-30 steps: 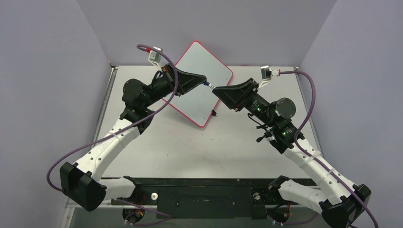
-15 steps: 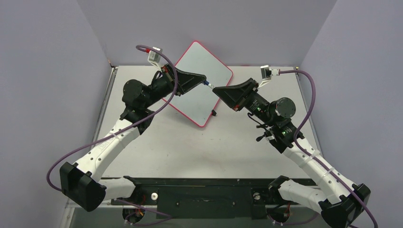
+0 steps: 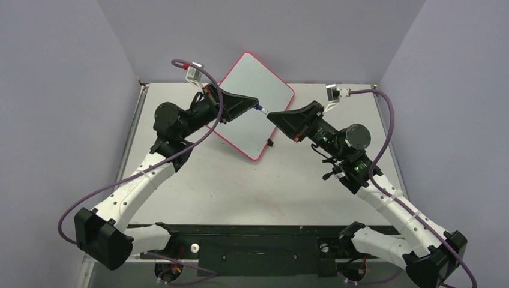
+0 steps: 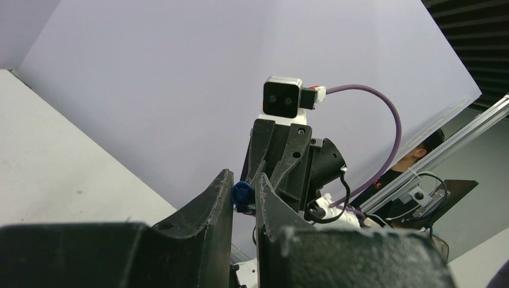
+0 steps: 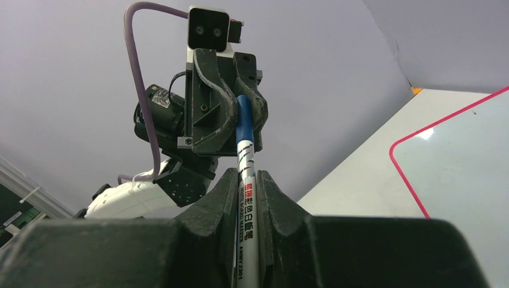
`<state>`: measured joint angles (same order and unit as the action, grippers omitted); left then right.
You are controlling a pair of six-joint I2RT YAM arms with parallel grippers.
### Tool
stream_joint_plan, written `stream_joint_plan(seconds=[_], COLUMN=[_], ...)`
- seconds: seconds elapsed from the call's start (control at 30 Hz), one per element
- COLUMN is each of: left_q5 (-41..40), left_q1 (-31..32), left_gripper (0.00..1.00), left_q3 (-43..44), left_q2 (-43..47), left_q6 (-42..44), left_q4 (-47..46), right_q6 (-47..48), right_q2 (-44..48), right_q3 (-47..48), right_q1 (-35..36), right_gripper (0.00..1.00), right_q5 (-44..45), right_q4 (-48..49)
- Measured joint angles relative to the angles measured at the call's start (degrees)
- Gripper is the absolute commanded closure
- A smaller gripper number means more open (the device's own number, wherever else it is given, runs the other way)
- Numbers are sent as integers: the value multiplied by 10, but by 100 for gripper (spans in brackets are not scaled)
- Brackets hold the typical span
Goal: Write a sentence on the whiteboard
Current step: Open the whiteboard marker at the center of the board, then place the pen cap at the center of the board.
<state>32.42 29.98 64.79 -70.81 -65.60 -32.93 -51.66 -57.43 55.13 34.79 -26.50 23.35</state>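
Seemingly uncapping at frame centre. Gripping blue cap [image 4: 242,193] with left end effector [image 4: 244,182], marker barrel [image 5: 245,153] with right end effector [image 5: 246,176]. Next: open left end effector.

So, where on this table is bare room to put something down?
Free: the table's near middle, between left arm and right arm, before the whiteboard's near corner; plus far left corner. Crowded: over the whiteboard's middle, where left fingers and right fingers hold the marker.
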Motion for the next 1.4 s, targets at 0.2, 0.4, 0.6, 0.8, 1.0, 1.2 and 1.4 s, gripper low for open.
stream_joint_plan(seconds=[0.2, 0.4, 0.6, 0.8, 1.0, 1.2, 1.4], left_q5=[22, 34, 14, -19, -20, -23, -73], left_q1=[-20, -37, -68, -96, -120, -171, -189], left_gripper=[100, 100, 100, 100, 100, 100, 100], left_q3=[-22, -51, -61, -61, -66, -76, -107], left_q2=[16, 23, 33, 38, 49, 85, 147], left_q6=[-15, -44, -51, -47, -42, -7, 82], left_q4=[12, 5, -5, -5, 5, 76, 229], right_q6=[0, 0, 0, 0, 2, 18, 42], right_q2=[-6, -15, -15, -7, -3, 6, 16], right_q3=[-6, -8, -9, -9, -9, -9, -12], right_q1=[2, 5, 0, -3, -3, -3, -3], right_gripper=[100, 100, 100, 100, 100, 100, 100], right_q5=[-9, -14, -9, -3, -2, 13, 35], right_q4=[-2, -11, -16, -9, -10, -30, -69])
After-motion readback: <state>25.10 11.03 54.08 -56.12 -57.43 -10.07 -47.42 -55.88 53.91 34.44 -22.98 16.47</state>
